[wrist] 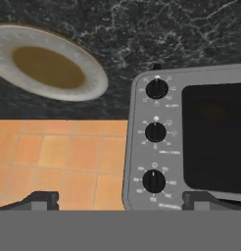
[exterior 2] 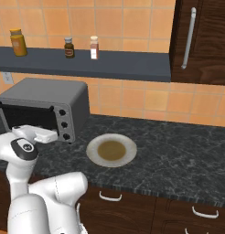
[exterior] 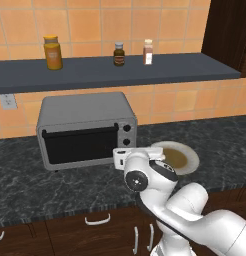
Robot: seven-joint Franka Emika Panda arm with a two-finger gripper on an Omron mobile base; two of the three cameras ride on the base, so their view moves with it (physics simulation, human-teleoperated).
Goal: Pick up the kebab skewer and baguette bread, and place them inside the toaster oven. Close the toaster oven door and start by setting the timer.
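Counter (exterior 2: 178, 151), dark marbled, runs across the middle of both base views. Toaster oven (exterior: 85, 130) sits on it at centre-left of the left base view and at the left edge of the right base view. Toaster oven door (exterior: 80, 145) stands upright against the front, so it looks already closed; food can't be made out through the dark glass.

Plate (exterior 2: 111, 151), centre of the right base view, is bare, just a brownish middle. Neither kebab skewer nor baguette bread is on it, so judging by that they are probably inside the oven; can't confirm.

Gripper (wrist: 120, 201) faces the oven's knob column. In the hand view the fingertips (wrist: 41, 200) rise at bottom left and bottom right, wide apart with nothing between them: spread and empty. That pose likely suits the timer step.

Three black knobs run down the middle of the hand view, which is rolled, with the plate at its upper left. Lowest knob (wrist: 154, 181) lies just above the tips, a little right of the midpoint and not touching. Which knob is the timer can't be read.
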